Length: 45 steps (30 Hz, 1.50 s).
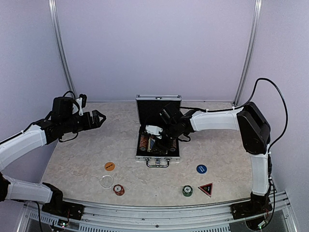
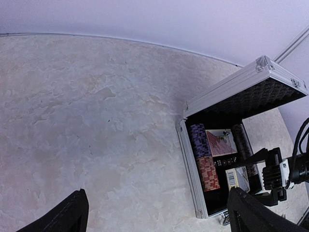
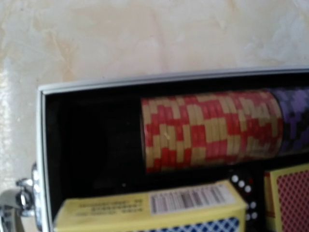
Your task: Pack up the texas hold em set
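Hanging right gripper [image 1: 156, 137] down inside open silver case [image 1: 158, 157] at mid-tabletop, lid standing upright toward far edge; cannot tell whether jaws spread or gripping. Lying inside, along wall facing left edge: red-cream chip stack [image 3: 207, 130], purple chip stack [image 3: 295, 118] touching its end; blue deck [image 3: 149, 209] and red deck [image 3: 289, 198] just beside them. Hovering left gripper [image 1: 99, 117] above far-left tabletop, jaws wide, holding nothing. Lying loose toward near edge: orange disc [image 1: 109, 166], clear disc [image 1: 106, 181], red chip stack [image 1: 119, 190], blue disc [image 1: 201, 168], green chip stack [image 1: 187, 191], triangle marker [image 1: 206, 188].
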Tool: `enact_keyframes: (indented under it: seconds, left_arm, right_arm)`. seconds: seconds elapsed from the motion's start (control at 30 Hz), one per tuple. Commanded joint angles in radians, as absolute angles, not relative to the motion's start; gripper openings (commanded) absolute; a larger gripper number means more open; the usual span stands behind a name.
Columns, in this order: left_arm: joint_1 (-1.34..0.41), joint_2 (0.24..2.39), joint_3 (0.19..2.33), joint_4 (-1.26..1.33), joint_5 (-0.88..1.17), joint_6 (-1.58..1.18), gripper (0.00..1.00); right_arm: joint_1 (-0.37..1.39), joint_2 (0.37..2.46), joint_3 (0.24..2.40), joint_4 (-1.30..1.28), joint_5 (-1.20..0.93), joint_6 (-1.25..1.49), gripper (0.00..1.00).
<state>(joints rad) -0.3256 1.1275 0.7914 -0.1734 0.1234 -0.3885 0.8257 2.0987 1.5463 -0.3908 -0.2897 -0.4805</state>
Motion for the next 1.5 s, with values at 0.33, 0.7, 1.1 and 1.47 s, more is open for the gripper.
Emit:
enact_keyframes:
  seconds: [0.33, 0.7, 1.1, 1.47]
  left_arm:
    - [-0.312, 1.127, 0.783, -0.164, 0.12, -0.38, 0.99]
    - [-0.312, 1.127, 0.782, -0.164, 0.118, -0.38, 0.99]
    - [-0.312, 1.129, 0.782, -0.166, 0.116, -0.38, 0.99]
    - [-0.313, 1.127, 0.783, -0.166, 0.117, -0.379, 0.99]
  right_arm:
    - [0.826, 2.14, 1.523, -0.411, -0.273, -0.468, 0.36]
    - [0.822, 2.173, 1.519, -0.43, -0.247, -0.48, 0.37]
    - [0.817, 2.19, 1.527, -0.437, -0.256, -0.482, 0.41]
    - [0.817, 2.183, 1.544, -0.452, -0.286, -0.486, 0.55]
